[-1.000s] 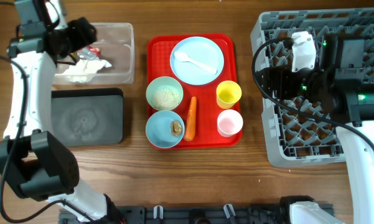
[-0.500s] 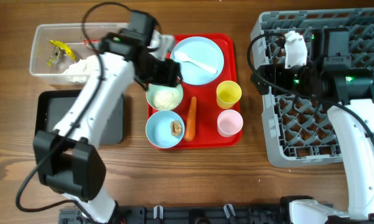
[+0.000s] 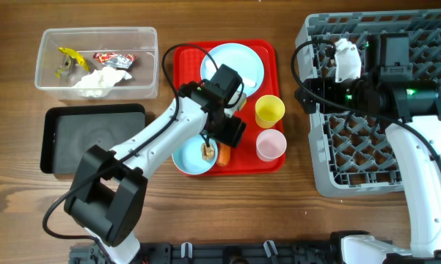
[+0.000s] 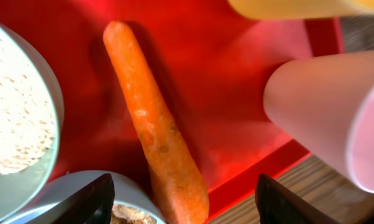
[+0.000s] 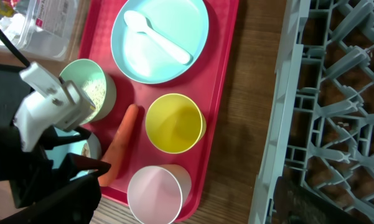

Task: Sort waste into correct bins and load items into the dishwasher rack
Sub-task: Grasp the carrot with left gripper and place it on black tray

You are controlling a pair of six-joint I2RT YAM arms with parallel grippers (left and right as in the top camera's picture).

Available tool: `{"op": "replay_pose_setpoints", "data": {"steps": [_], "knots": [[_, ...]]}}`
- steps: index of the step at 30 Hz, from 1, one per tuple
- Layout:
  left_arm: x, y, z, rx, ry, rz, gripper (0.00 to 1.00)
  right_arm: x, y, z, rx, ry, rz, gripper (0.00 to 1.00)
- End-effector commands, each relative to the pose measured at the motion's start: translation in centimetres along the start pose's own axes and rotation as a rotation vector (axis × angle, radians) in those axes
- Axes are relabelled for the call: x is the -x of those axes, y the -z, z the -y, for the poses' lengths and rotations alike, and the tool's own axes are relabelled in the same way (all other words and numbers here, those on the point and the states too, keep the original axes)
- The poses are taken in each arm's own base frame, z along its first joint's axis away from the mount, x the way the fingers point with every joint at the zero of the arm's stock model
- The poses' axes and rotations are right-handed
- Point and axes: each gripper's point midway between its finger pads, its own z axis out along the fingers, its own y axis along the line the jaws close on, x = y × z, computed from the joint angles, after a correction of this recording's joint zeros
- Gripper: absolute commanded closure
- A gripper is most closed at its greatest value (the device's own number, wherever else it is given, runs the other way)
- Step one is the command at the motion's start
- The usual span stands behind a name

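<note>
The brown wooden table [image 3: 205, 214] carries a flat red tray [image 3: 185, 59] at its middle. Over that tray the left gripper [image 4: 183, 190] is spread wide and holds nothing. Its 2 dark fingers [image 4: 90, 202] show at the lower corners of the left wrist view, and the orange carrot [image 4: 152, 124] lies lengthways in the gap between them, clear of both. The carrot's thicker end is nearest the gripper and its thin end points away.

Just left of the carrot are 2 bowls: the pale green rice bowl [image 4: 12, 118], and the pale blue bowl [image 3: 191, 158] holding the small brown food lump [image 3: 208, 151]. To the carrot's right stands the pink cup [image 4: 323, 112], with the yellow cup [image 3: 269, 111] beyond it. The round pale blue plate [image 3: 246, 55] lies at the tray's far end with a white spoon [image 5: 158, 40] on it.

Further left, off the tray, the clear tub [image 3: 155, 66] contains the yellow scrap [image 3: 68, 53], the red-and-white wrapper [image 3: 114, 57] and the crumpled white tissue [image 3: 95, 79]. The black tray [image 3: 95, 139] sits beside it.

On the far right, the right gripper [image 5: 187, 199] hangs over the left edge of the grey dishwasher rack [image 3: 337, 161] — fingers parted, gripping nothing, well apart from the carrot.
</note>
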Motion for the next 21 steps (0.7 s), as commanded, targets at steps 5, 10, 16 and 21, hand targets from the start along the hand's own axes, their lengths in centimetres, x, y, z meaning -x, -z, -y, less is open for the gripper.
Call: {"op": "replay_pose_setpoints", "data": {"steps": [5,10,16,21], "knots": [[-0.6,-2.7,-1.2,0.034,0.061,0.009,0.28,0.4,0.1,-0.3,0.011,-0.008,0.005,0.09],[-1.2,-4.1,-1.6,0.042,0.068,-0.031,0.29,0.4,0.1,-0.2,0.006,-0.008,0.007,0.09],[-1.9,-5.6,-2.0,0.051,0.076,-0.075,0.35,0.5,0.1,-0.2,0.006,-0.004,0.009,0.10],[-1.9,-5.6,-2.0,0.051,0.076,-0.074,0.46,0.5,0.1,-0.2,0.003,-0.005,0.009,0.10]]}}
